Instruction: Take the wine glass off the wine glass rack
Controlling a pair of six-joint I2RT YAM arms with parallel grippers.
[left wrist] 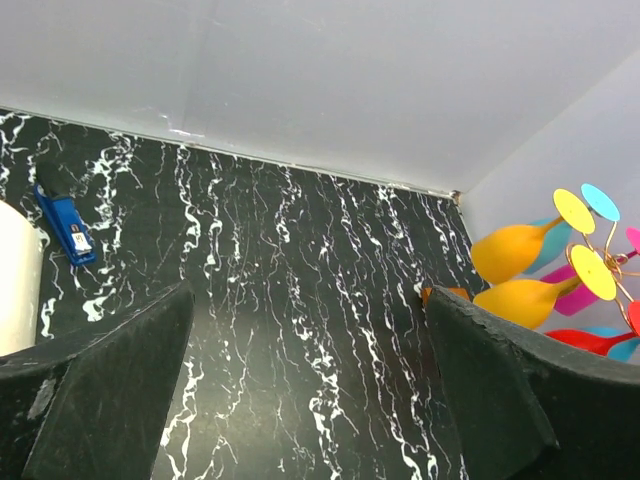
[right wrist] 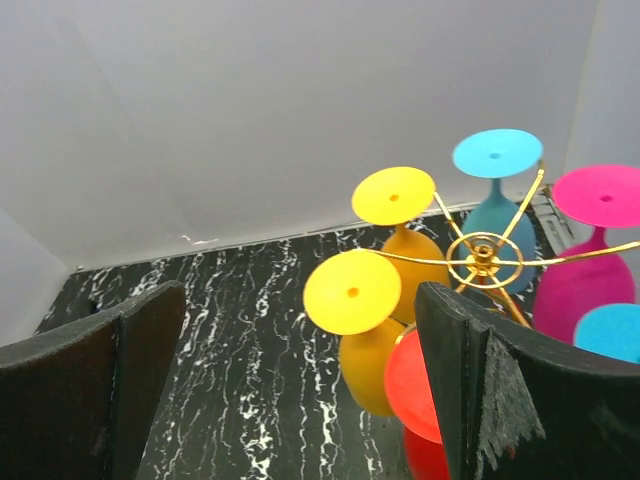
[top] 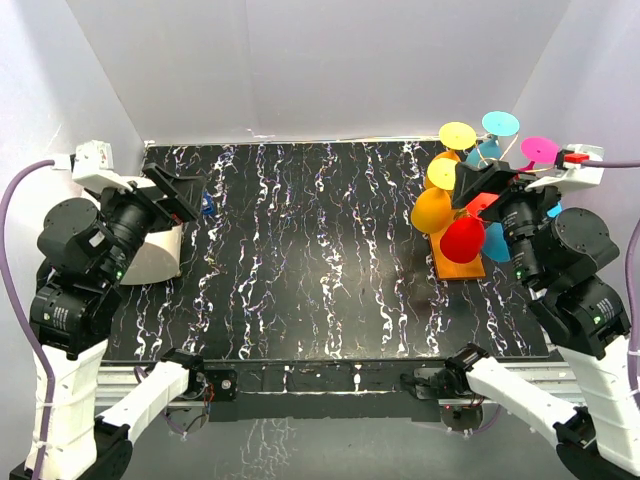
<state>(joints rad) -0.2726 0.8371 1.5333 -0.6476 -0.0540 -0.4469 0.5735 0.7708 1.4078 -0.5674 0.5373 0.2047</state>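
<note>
The wine glass rack has an orange base plate [top: 458, 266] at the table's back right and a gold wire hub [right wrist: 483, 258] with curled arms. Several coloured wine glasses hang from it upside down: two yellow ones [right wrist: 352, 292] [right wrist: 393, 196], a red one [right wrist: 420, 385], blue ones [right wrist: 497, 153] and a pink one [right wrist: 600, 196]. My right gripper [top: 487, 185] [right wrist: 300, 300] hovers open just in front of the rack, its right finger beside the red glass, holding nothing. My left gripper [top: 178, 195] [left wrist: 308, 300] is open over the table's left side, far from the rack [left wrist: 600, 270].
A small blue tool [top: 207, 204] [left wrist: 65, 222] lies at the back left. A white cylinder [top: 155, 255] [left wrist: 15, 285] stands under the left arm. White walls close in the black marbled table [top: 320, 260] at the back and both sides.
</note>
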